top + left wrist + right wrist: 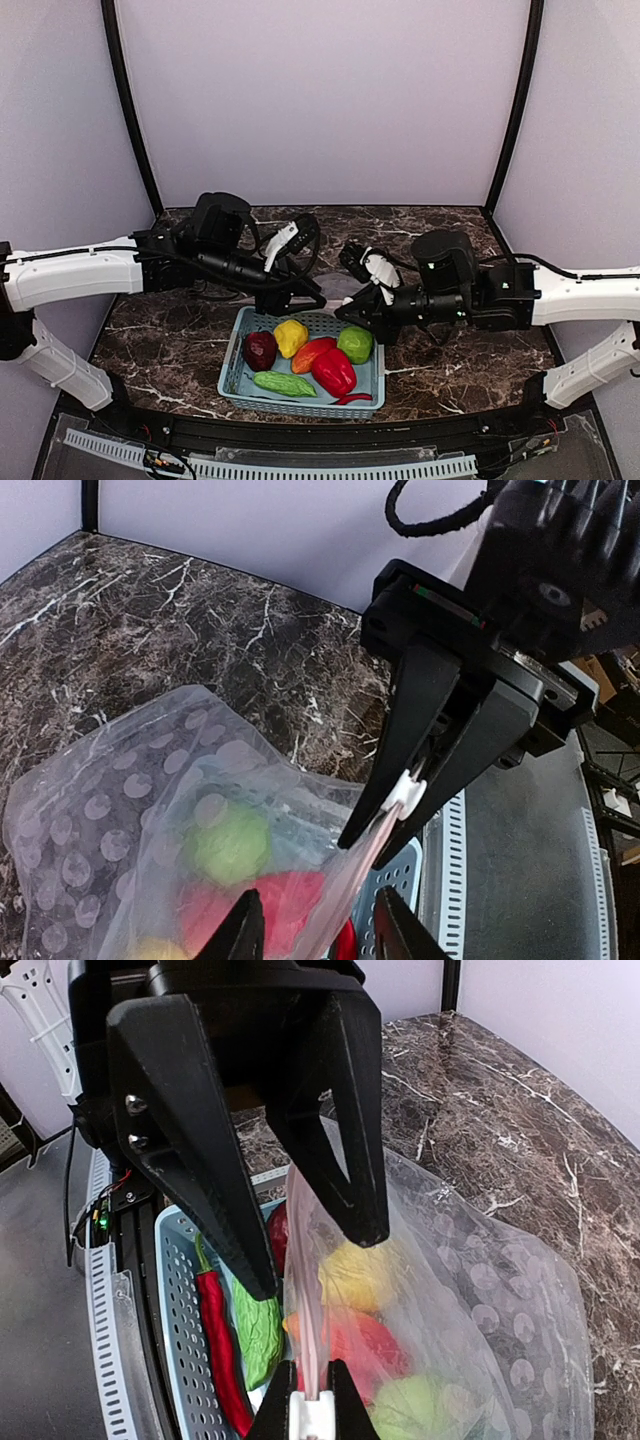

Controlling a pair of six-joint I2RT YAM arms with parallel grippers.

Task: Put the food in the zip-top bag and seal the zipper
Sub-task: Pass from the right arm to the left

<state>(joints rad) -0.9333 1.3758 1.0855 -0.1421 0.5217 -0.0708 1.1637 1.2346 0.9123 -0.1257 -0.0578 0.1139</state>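
The clear dotted zip-top bag [130,810] hangs between my two grippers over the basket. My right gripper [314,1370] is shut on the white slider tab [312,1415] at one end of the pinkish zipper [305,1290]. My left gripper [318,900] is open, one finger on each side of the zipper strip [365,855] without touching it. The food lies in the light blue basket [232,375]: dark red [260,350], yellow [291,337], orange [312,353], lime-green [354,344] and red [334,371] peppers, a cucumber [284,383] and a chilli [352,399]. Some of it shows blurred through the bag film.
The basket stands at the near middle of the dark marbled table [450,360]. Both arms reach inward over its far rim. A white perforated rail [300,468] runs along the front edge. Pale lavender walls close off the back and sides.
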